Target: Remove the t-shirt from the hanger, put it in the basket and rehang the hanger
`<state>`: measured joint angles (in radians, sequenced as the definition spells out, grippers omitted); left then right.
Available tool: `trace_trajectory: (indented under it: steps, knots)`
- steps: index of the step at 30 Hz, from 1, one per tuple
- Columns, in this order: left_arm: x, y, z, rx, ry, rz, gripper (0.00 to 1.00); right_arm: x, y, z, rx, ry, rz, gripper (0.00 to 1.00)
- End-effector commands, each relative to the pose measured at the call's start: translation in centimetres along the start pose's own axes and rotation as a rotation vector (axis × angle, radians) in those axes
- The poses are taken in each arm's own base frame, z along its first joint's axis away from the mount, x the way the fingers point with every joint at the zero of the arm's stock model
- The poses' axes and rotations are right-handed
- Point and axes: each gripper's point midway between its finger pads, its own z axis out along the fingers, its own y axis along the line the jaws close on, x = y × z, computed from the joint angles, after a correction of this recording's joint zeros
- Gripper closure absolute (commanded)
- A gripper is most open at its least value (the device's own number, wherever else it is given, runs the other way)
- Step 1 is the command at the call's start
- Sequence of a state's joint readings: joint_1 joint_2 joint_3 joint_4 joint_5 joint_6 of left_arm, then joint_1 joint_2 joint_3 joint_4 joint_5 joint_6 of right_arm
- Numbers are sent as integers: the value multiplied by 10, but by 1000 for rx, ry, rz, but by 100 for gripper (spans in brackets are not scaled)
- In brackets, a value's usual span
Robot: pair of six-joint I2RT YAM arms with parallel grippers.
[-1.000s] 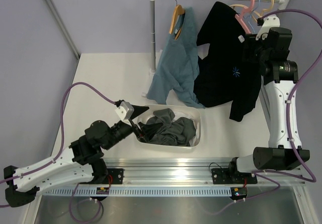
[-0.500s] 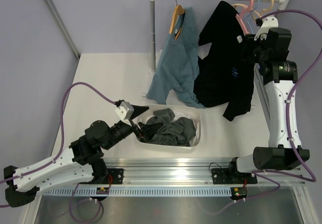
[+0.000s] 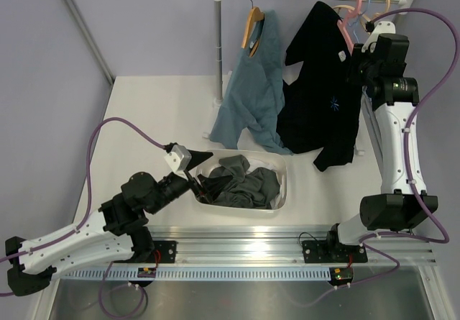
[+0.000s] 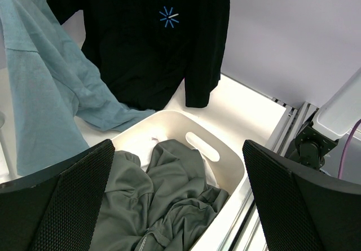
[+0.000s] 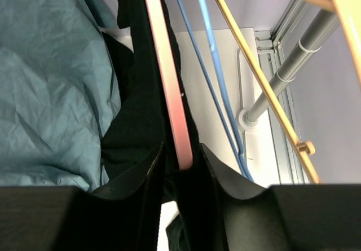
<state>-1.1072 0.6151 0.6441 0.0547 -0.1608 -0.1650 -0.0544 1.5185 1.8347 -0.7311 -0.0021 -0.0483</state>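
Observation:
The black t-shirt (image 3: 316,97) with a blue starburst hangs on the pink hanger (image 3: 350,18) at the right end of the rail. My right gripper (image 3: 361,55) is at the shirt's right shoulder. In the right wrist view its fingers (image 5: 181,166) are closed around black fabric (image 5: 135,132) with the pink hanger arm (image 5: 169,82) running between them. My left gripper (image 3: 201,170) is open and empty, high over the white bin. Its wrist view shows the t-shirt (image 4: 146,48) beyond the open gripper (image 4: 180,206).
A white bin (image 3: 284,183) holds dark grey clothes (image 4: 163,194). A teal shirt (image 3: 251,90) hangs on a wooden hanger (image 3: 253,25) to the left. A blue wire hanger (image 5: 208,76) and a tan hanger (image 5: 254,76) hang right of the pink one. The rail's post (image 3: 218,39) stands behind.
My right gripper has moved slightly down and to the left, and the shirt's right sleeve and hem have shifted a little left with it. The left arm has not moved.

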Motion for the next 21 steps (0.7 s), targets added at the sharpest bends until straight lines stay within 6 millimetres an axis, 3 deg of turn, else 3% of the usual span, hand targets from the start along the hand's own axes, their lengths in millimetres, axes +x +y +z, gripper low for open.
trace_trajectory:
  steps: [1,5,6,10,17,21]
  knots:
    - [-12,-3,0,9,-45,-9,1,-23,-1,-6,11,-61,26,66]
    - [-11,-1,0,1,-42,-6,1,-25,-1,-4,10,-68,31,81]
    - [-11,-2,0,2,-43,-7,1,-26,-2,-4,14,-73,34,100]
    - [-10,-2,2,2,-37,-6,1,-35,-4,-10,26,-107,33,100]
    - [-9,-2,3,4,-32,-5,1,-82,-2,-43,16,-260,42,100]
    - [-9,-2,2,4,-32,-3,1,-100,-1,-61,10,-322,38,100]
